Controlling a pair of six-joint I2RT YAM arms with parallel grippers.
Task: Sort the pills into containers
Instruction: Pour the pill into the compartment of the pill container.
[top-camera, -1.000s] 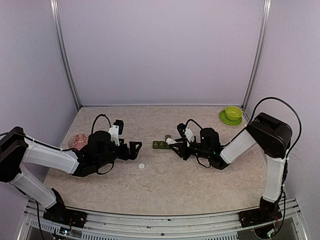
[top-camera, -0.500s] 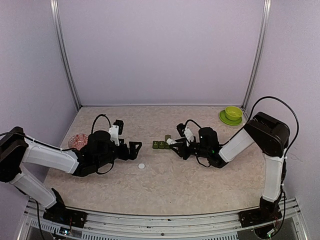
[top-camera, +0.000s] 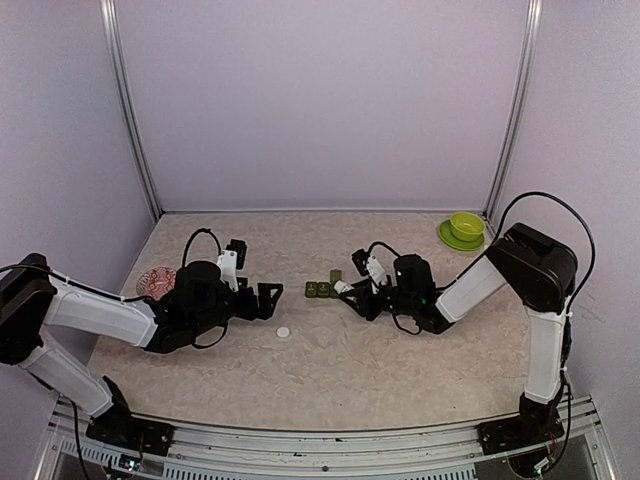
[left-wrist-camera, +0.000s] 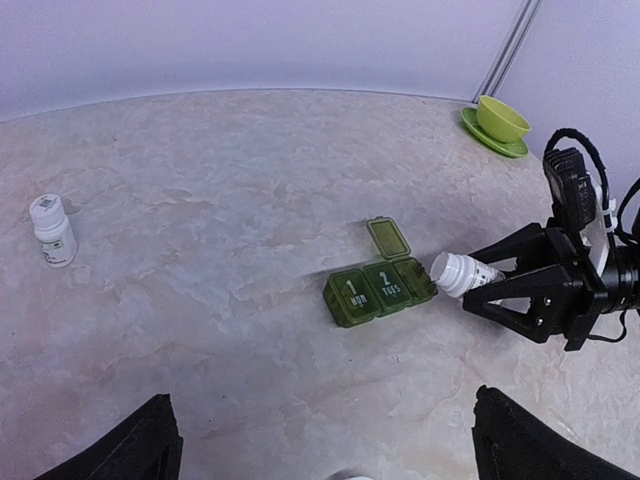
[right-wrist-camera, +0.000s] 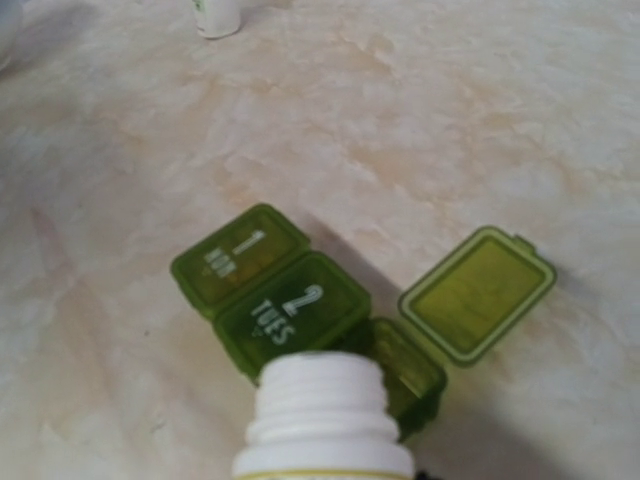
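Green containers sit mid-way on a beige marbled worktop, one lid open. A white bottle, white disc, pink dish and lime saucer lie well apart.

The pill bottle in the right gripper is cropped at the bottom edge and partly hides the open compartment just ahead.

Pale lilac walls on three sides, two metal corner posts, beige marbled tabletop, soft even light
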